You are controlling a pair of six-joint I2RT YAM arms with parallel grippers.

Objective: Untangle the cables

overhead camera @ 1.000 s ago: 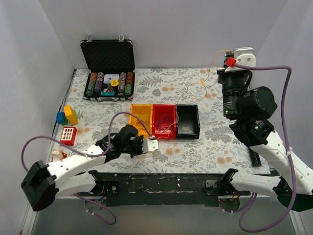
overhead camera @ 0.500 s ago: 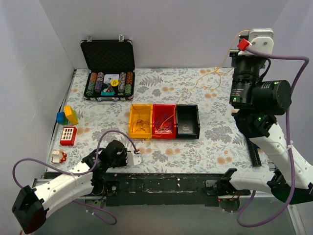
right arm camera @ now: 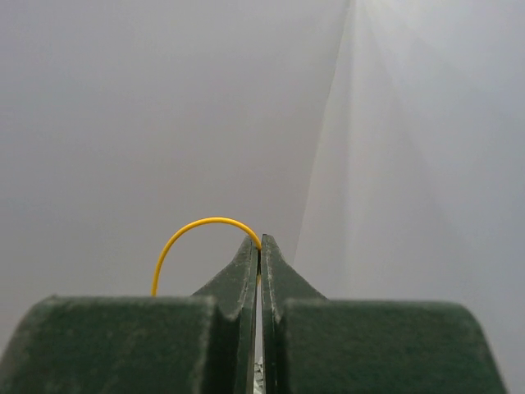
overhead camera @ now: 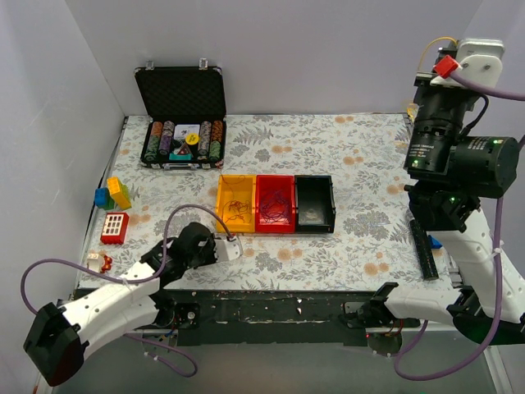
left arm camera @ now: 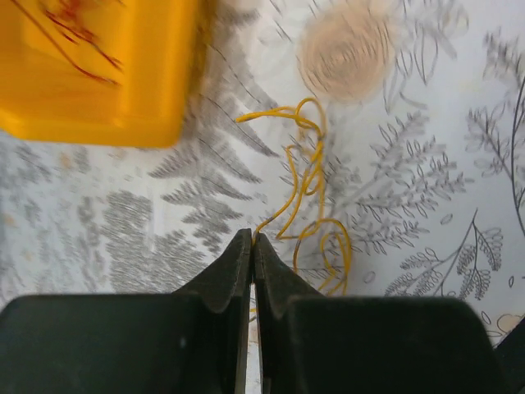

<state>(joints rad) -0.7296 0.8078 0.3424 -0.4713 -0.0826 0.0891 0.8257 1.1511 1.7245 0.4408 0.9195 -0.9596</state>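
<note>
The left arm (overhead camera: pixel 123 287) lies low along the near edge of the table (overhead camera: pixel 361 156), just in front of the yellow bin (overhead camera: pixel 221 215). Its jaws are pressed together and pinch the end of a yellow wire (left arm camera: pixel 310 176). The rest of that wire sits in loose curls on the flowered cloth right beside the bin's corner.

Across the table the right arm (overhead camera: pixel 459 156) stands tall by the back wall, jaws also squeezed shut, with a short yellow loop (right arm camera: pixel 197 226) arching out from between the tips. From where I stand I can't tell if that loop and the curls by the bin are one wire. No strand shows clearly between them.

Other dark strands rest inside the yellow bin and the red bin (overhead camera: pixel 276 215) next to it.

The worry is tension. If it is one wire, any further parting of the arms would draw the curls tight into a knot, or yank the thin strand out of one pinch. The curls could also snag the bin's corner and drag it, spilling what is sorted.
</note>
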